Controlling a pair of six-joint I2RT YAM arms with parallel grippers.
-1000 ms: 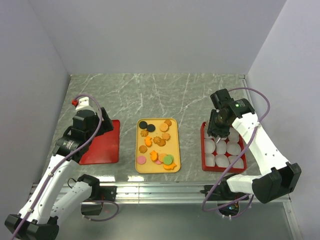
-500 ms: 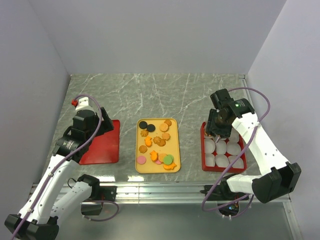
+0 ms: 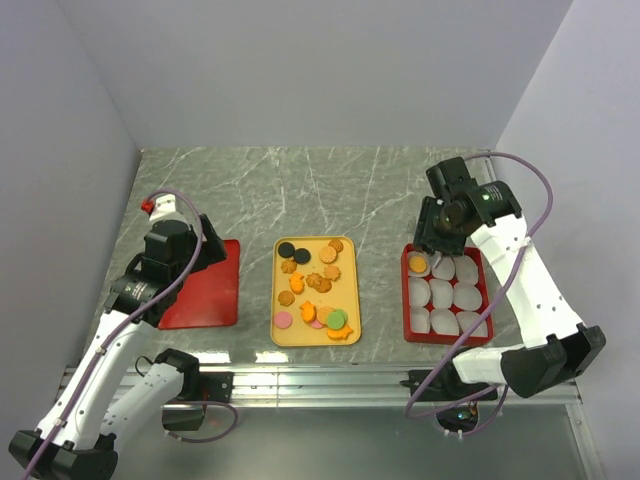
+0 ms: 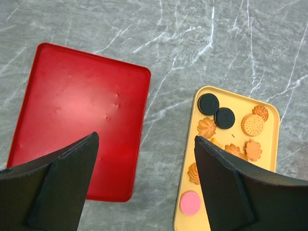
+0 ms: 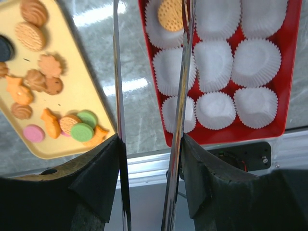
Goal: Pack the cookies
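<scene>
Several cookies (image 3: 318,283), orange, brown, pink, green and black, lie on a yellow tray (image 3: 356,290) at the table's middle; they also show in the left wrist view (image 4: 232,126) and the right wrist view (image 5: 48,77). One round orange cookie (image 3: 418,264) lies in the far left paper cup of the red tray (image 3: 405,300), and it shows in the right wrist view (image 5: 172,13). My right gripper (image 3: 440,232) hovers just behind that cup, its long metal blades (image 5: 152,19) apart and empty. My left gripper (image 3: 192,250) is open and empty above the flat red tray.
A flat, bare red tray (image 3: 205,285) lies at the left, and it shows in the left wrist view (image 4: 77,120). The other white paper cups (image 5: 226,62) in the right red tray hold nothing. Walls close off the back and both sides.
My right gripper has lifted and pulled back from the far left cup, leaving the round orange cookie in it. The left arm has not moved.
</scene>
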